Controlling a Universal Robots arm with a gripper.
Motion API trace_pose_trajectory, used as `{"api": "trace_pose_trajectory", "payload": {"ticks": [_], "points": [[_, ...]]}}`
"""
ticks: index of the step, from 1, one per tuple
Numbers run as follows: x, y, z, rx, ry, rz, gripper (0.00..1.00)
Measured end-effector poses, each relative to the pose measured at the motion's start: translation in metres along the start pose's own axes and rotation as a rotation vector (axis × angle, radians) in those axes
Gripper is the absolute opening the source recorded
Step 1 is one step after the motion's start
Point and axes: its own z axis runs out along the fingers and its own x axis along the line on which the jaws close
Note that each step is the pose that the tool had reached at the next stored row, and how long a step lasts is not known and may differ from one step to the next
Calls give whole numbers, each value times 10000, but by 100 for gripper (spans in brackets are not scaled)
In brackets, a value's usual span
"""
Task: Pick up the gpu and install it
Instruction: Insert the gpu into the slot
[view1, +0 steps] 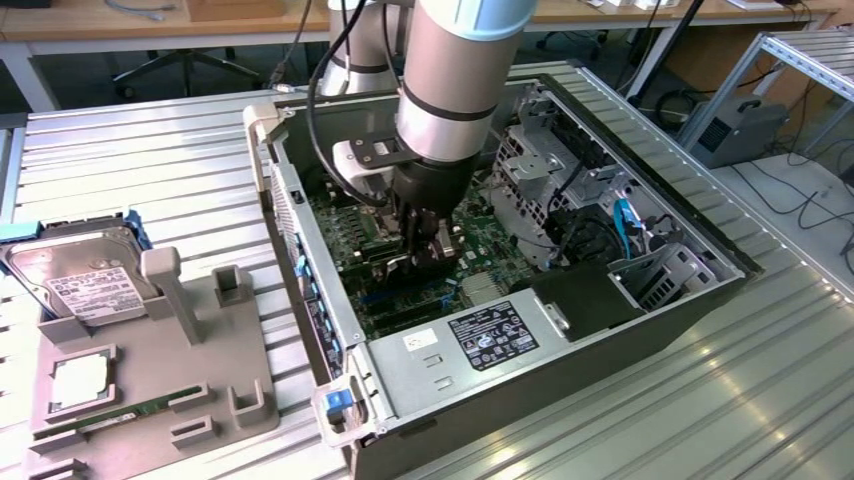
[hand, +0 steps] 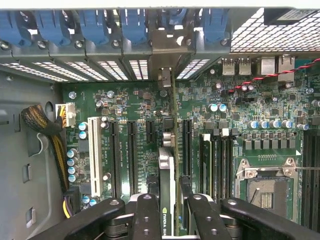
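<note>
Green board: the motherboard (hand: 140, 105) is seen lying flat in the open computer case (view1: 694, 300), with black expansion slots, one white slot (hand: 94, 155) and an empty CPU socket (hand: 264, 185).
Gripper: the gripper (hand: 169, 210) is lowered into the case on the arm (view1: 461, 70), and its two black fingers (hand: 146, 217) are pinched on the gpu.
Gpu: the gpu (hand: 167, 175) is held on edge between the fingers, standing upright over the board; its thin edge runs from the gripper toward the rear slot openings, its metal bracket (hand: 165, 50) set against the case's back wall among the blue slot clips (hand: 95, 25).
Seating: whether the card's lower edge is fully down in a slot cannot be told.
Gripper, exterior view: the gripper (view1: 430, 255) is seen deep in the case, just above the board, between the drive cage (view1: 534, 165) and the case's rear wall.
Cables: a braided cable bundle (hand: 40, 122) is plugged in near the board's edge.
Fixture: a grey holder (view1: 147, 370) is placed on the ribbed metal table (view1: 694, 400) at the exterior view's left, carrying a hard drive (view1: 87, 275), a processor (view1: 80, 383) and a green memory stick (view1: 127, 412).
</note>
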Motion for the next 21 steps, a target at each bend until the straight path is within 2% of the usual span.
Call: {"api": "trace_pose_trajectory", "payload": {"ticks": [21], "points": [[0,37,36,1,-1,-1,27]]}}
